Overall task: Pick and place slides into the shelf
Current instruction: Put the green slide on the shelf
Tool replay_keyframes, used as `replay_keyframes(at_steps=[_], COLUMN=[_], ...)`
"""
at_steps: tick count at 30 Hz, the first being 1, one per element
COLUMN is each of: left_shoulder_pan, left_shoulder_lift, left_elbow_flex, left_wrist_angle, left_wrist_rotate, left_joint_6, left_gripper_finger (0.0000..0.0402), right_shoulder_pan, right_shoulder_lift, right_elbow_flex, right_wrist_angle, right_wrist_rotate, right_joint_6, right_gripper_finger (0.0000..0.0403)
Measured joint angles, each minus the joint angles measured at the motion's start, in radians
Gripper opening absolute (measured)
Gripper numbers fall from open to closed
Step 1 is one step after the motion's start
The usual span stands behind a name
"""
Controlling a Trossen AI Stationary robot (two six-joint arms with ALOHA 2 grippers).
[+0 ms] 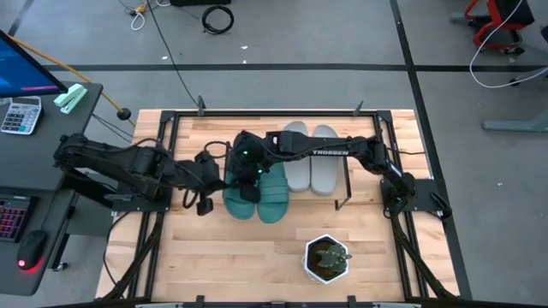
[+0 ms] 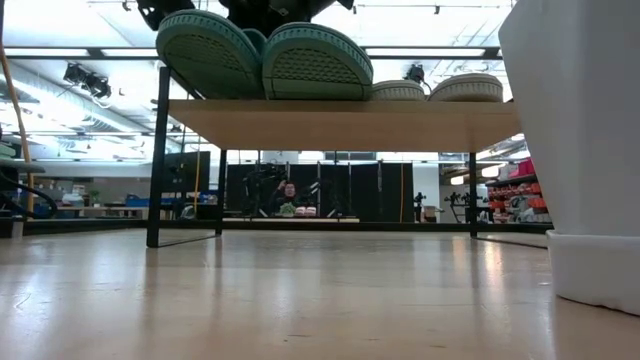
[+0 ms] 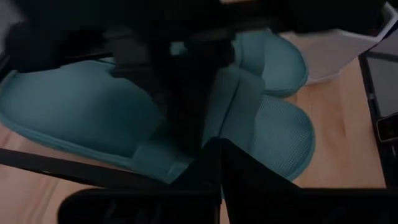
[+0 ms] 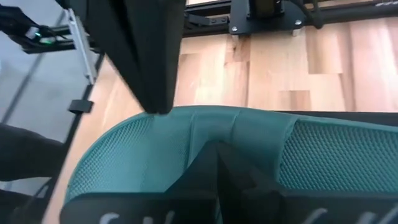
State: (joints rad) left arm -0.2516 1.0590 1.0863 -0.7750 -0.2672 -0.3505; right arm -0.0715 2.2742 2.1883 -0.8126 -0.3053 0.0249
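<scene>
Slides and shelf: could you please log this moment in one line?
slides: four on shelf | left claw: shut at teal slides | right claw: shut over teal slides

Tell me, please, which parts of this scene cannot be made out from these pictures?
- High view: the two arms cover the inner ends of the two teal-green rubbery slide sandals and both sets of fingers.
- Low view: the light wooden shelf board hides all but the tops of the two light grey slide sandals; the grippers are cut off by the top edge.
- Left wrist view: dark, blurred gripper parts block the sandals' straps.
</scene>
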Motion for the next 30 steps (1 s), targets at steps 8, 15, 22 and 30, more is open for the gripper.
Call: replay_keyframes(at_steps=[8, 15, 22, 30], left_shoulder_pan=[0.0, 0.0, 0.0, -0.012], left_shoulder_lift=[-0.042, -0.042, -0.041, -0.04], left_elbow_flex=[0.0, 0.0, 0.0, 0.0], left_wrist_angle=[0.001, 0.0, -0.059, -0.183], left_wrist_rotate=[-0.008, -0.002, 0.017, 0.046], left_joint_6=[-0.001, -0.002, -0.03, -0.084], left_gripper_finger=[0.0017, 0.0005, 0.0021, 0.0004], right_shoulder_pan=[0.005, 0.003, 0.003, -0.002], right_shoulder_lift=[-0.001, -0.006, -0.008, -0.01], right_elbow_flex=[0.0, -0.026, -0.044, -0.045], right_wrist_angle=[-0.028, -0.035, -0.001, -0.004], right_wrist_rotate=[0.056, 0.044, 0.036, 0.029], right_joint_6=[-0.025, -0.011, 0.009, 0.032], right_gripper_finger=[0.0, 0.0, 0.0, 0.0])
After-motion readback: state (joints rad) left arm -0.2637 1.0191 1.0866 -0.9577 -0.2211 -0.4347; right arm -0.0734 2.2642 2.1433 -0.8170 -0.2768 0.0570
